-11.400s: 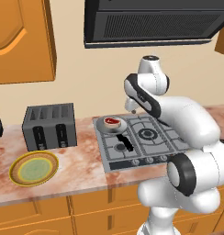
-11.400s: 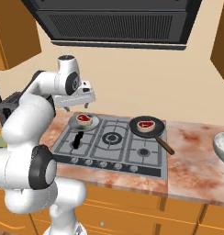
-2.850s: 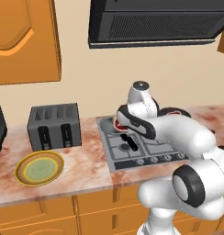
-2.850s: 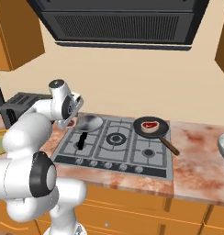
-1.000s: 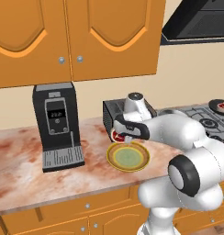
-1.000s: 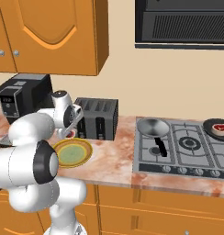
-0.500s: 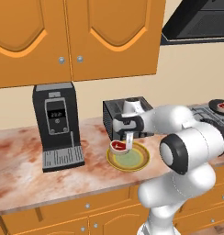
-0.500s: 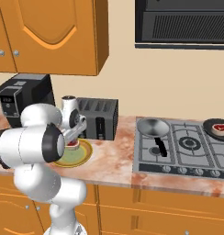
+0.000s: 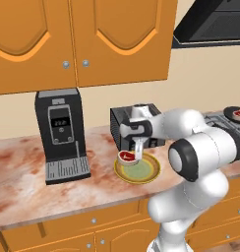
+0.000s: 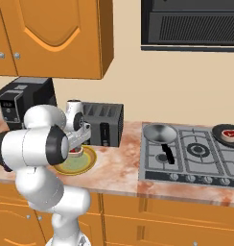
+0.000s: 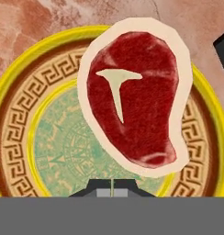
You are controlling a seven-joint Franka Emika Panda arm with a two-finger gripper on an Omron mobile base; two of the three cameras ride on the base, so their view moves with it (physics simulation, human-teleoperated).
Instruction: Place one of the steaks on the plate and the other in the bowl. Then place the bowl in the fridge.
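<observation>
One steak (image 11: 137, 119), red with a pale fat edge, lies over the rim of the yellow-rimmed green plate (image 11: 13, 137), just beyond my fingertips. My gripper (image 11: 112, 183) is shut, its tips pressed together with nothing between them. In the left base view the gripper (image 9: 137, 156) points down at the plate (image 9: 146, 172), with the steak (image 9: 127, 156) at its left edge. The right base view has the same steak (image 10: 75, 151) and plate (image 10: 87, 161). The other steak (image 10: 230, 133) sits in a black frying pan on the stove. The bowl and the fridge are out of view.
A black toaster (image 10: 103, 122) stands right behind the plate, and a coffee machine (image 9: 60, 135) to its left. A silver pan (image 10: 159, 132) rests on the stove (image 10: 195, 153) to the right. Wall cabinets hang overhead.
The hand has come down over the plate with the steak, and the jaws have closed fully. The steak now sits low at the plate's edge.
</observation>
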